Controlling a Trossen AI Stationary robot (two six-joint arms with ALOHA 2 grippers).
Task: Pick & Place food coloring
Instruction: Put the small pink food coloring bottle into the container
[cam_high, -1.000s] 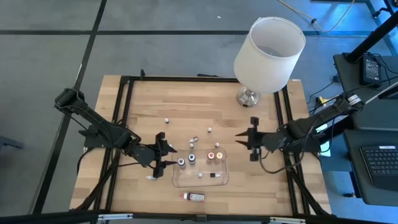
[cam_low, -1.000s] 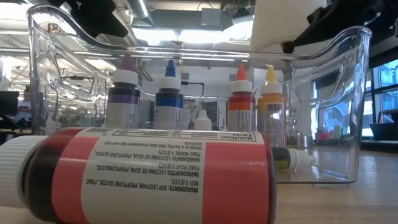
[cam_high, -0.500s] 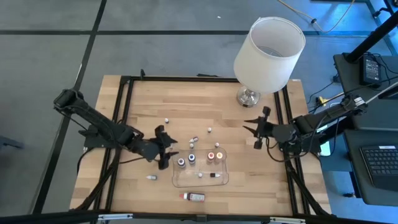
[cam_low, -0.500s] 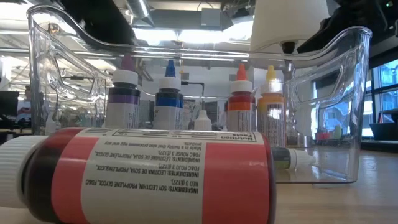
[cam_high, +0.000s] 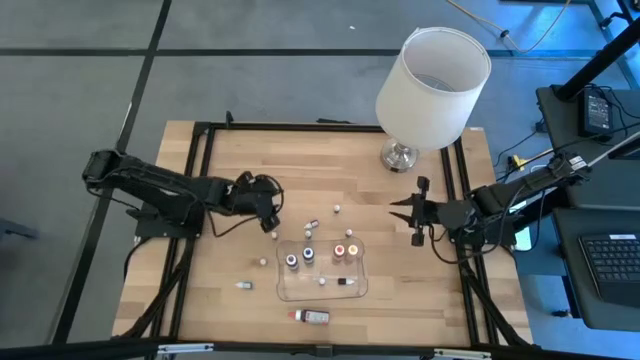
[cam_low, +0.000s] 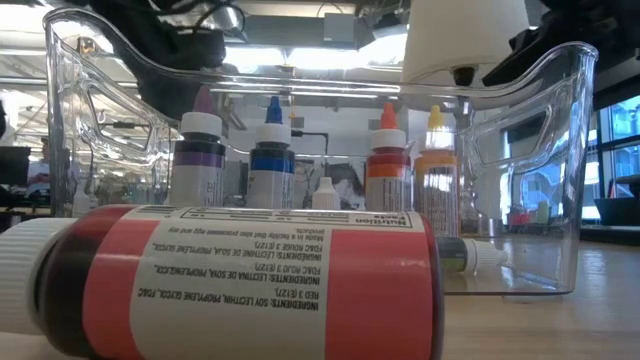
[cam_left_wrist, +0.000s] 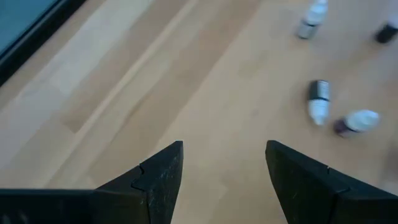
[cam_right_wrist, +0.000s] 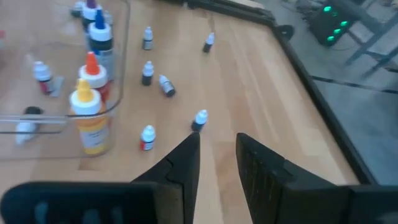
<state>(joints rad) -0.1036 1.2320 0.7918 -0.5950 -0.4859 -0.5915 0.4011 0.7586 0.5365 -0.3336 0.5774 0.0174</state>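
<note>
Overhead view of whole table (cam_high: 230, 180); table-level close-up through clear tray (cam_low: 540, 130); 2 wrist views.

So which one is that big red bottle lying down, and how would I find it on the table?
Start at the clear tray near the table's front edge, below the lamp. Just outside the tray, on the front side, the red bottle lies alone on its side. Unlike the bottles standing upright inside the tray, it is tipped over, red-labelled with a white cap.

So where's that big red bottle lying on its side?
In the high view, the red bottle lies on the table's near edge, just outside the clear tray, apart from both grippers.
</note>
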